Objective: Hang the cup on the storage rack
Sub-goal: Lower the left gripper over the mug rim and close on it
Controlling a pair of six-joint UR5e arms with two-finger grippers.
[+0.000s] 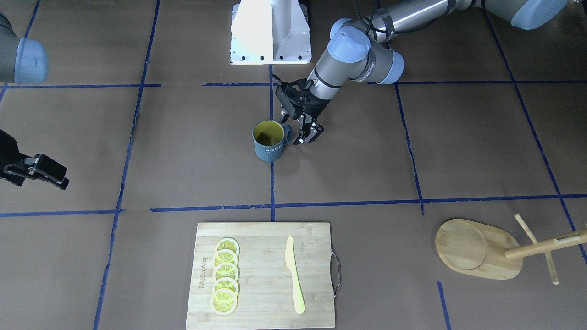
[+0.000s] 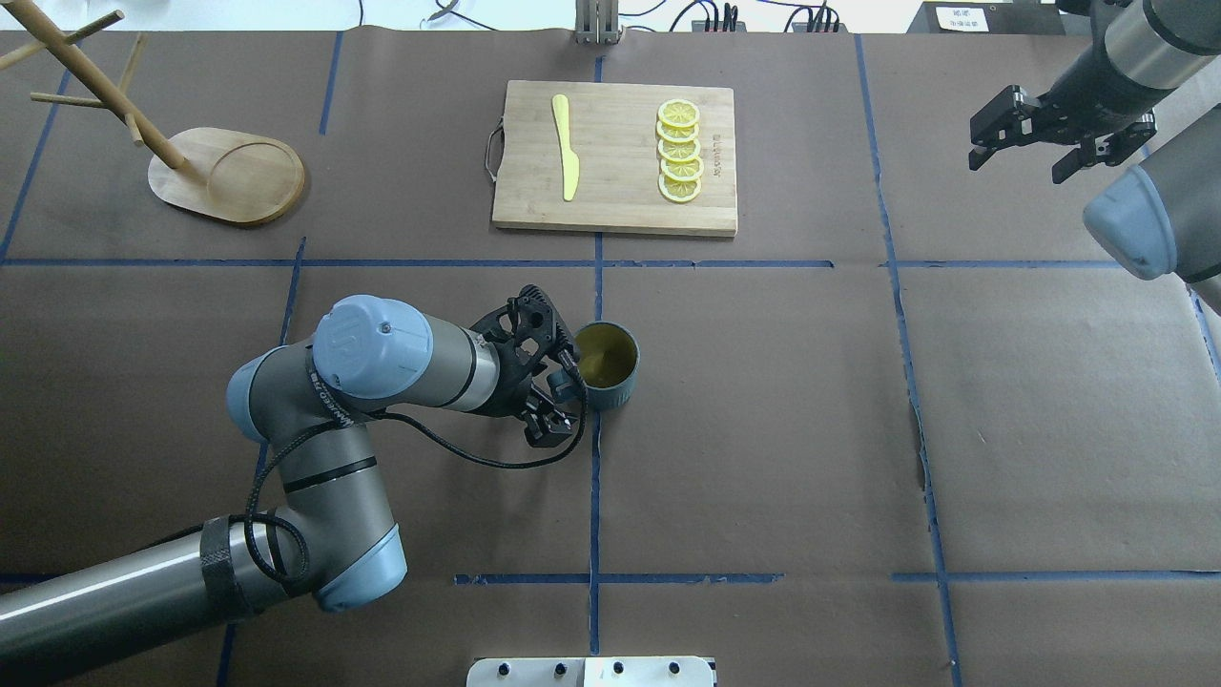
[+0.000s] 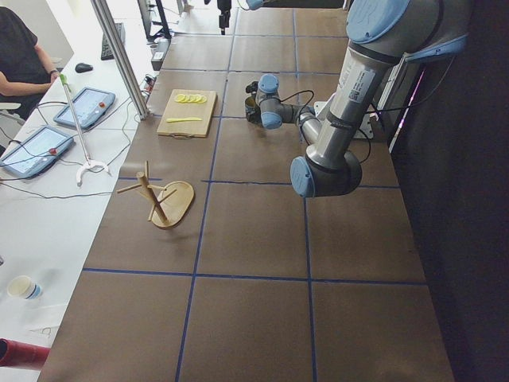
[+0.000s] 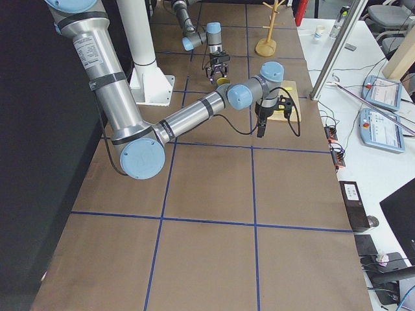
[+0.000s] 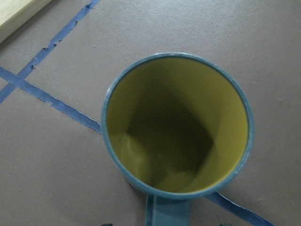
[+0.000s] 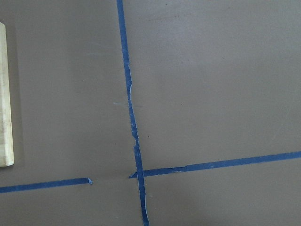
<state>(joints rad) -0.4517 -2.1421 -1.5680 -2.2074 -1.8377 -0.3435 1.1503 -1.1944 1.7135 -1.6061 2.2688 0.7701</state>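
Note:
The cup (image 1: 269, 140), dark blue-grey with a yellow-olive inside, stands upright near the table's middle; it also shows in the overhead view (image 2: 607, 365) and fills the left wrist view (image 5: 176, 127). My left gripper (image 1: 297, 127) (image 2: 563, 394) is open, its fingers on either side of the cup's handle (image 1: 288, 133), low over the table. The storage rack (image 1: 477, 250) (image 2: 224, 176) stands far off at the table's left far corner, its post leaning with thin pegs. My right gripper (image 2: 1021, 164) is open and empty, held above the far right of the table.
A bamboo cutting board (image 2: 615, 157) with lemon slices (image 2: 679, 151) and a yellow knife (image 2: 565, 148) lies beyond the cup. Blue tape lines cross the brown table (image 2: 763, 429). The robot's white base (image 1: 270, 32) stands on the near side of the cup.

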